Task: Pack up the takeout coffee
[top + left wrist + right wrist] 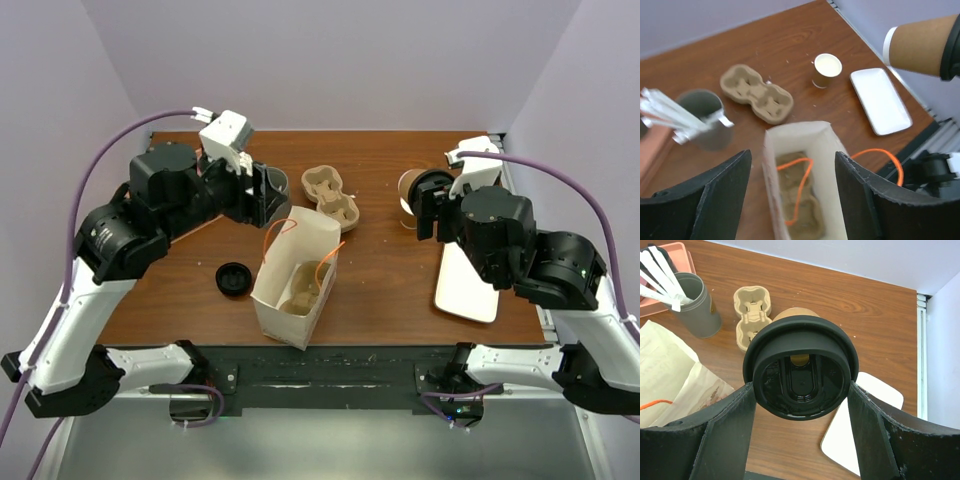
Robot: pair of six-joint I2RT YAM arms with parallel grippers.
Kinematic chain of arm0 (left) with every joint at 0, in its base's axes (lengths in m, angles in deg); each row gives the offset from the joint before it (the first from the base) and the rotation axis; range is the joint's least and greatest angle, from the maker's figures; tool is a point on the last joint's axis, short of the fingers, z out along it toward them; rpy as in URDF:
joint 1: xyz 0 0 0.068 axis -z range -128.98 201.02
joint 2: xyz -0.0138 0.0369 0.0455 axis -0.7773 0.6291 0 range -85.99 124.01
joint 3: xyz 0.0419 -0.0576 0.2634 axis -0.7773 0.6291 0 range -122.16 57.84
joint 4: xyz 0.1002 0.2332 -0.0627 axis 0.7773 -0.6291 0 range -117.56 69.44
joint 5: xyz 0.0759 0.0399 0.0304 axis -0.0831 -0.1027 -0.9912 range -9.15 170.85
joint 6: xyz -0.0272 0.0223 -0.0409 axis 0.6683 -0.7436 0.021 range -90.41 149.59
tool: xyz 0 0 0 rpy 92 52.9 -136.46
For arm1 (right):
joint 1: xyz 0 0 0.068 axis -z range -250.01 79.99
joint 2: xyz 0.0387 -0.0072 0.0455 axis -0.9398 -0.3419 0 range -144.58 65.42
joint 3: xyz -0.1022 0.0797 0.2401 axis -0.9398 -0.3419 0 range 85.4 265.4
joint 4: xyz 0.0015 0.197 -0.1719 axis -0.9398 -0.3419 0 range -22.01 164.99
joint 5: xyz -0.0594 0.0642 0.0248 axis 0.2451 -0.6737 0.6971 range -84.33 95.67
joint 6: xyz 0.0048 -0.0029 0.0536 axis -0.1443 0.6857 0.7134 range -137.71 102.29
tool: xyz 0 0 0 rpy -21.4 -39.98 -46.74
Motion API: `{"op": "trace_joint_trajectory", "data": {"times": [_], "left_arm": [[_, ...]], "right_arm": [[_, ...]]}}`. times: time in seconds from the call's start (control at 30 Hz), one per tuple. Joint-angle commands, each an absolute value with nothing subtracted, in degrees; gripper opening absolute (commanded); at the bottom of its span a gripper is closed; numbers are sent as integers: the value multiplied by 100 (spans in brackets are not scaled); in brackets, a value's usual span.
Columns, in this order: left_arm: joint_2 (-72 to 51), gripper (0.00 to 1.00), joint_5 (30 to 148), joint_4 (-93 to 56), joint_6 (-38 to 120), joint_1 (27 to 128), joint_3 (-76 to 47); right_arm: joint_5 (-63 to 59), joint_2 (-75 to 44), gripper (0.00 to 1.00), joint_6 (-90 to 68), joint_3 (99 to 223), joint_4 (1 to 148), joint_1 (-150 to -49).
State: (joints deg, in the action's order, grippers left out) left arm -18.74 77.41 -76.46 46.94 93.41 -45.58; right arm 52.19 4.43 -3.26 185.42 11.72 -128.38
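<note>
Holding takeout coffee [917, 45] off the worktop [390, 280] in right gripper [800, 385]; left gripper [792, 162] open, empty.

Pinches the black lid [800, 367] from both sides with the right jaws, cup body pointing away from the wrist, probably to carry it clear of the clutter toward the paper bag [305, 235]. Hovers the left jaws, spread wide and gripping nothing, near the open bag, likely to steady it. Has a cup carrier [800, 210] seated inside the bag, ready to take the cup. Looks tan-brown on the sides, white band at the far end, recessed top on the lid; seems tipped near level, though angle hard to judge here. Leaves an open cup [827, 70] near the white tray [465, 285], plus spare carrier [332, 197], loose lid [233, 278] and grey tumbler [695, 305] on the worktop.
</note>
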Motion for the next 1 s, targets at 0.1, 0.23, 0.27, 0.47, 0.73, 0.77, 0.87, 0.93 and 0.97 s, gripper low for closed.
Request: {"op": "trace_joint_trajectory", "data": {"times": [0.1,0.23,0.27,0.47,0.73,0.77,0.87,0.93,0.97], "left_arm": [[-742,72,8383,-6750,1862,9320,-4674],[-267,72,8533,-6565,817,9312,-4675],[-188,73,8716,-6599,484,9312,-4736],[6,77,10209,-6890,-108,9285,-4861],[384,77,10643,-7847,-775,9259,-4650],[375,77,10529,-7848,-889,9250,-4492],[357,75,10248,-7690,-1004,9250,-4315],[410,74,10116,-7497,-1022,9250,-4289],[401,73,10037,-7305,-1048,9250,-4228]], "right_arm": [[5137,583,15,-418,18831,1250,-12819],[5093,688,15,-400,18806,1249,-12819],[5102,776,15,-400,18736,1267,-12819],[5093,961,15,-400,18542,1276,-12819],[5190,1084,15,-567,18348,1469,-12819],[5190,1075,15,-576,18331,1478,-12819],[5207,1084,15,-585,18278,1531,-12819],[5199,1102,15,-576,18243,1575,-12819],[5181,1093,15,-567,18225,1584,-12819]]}}
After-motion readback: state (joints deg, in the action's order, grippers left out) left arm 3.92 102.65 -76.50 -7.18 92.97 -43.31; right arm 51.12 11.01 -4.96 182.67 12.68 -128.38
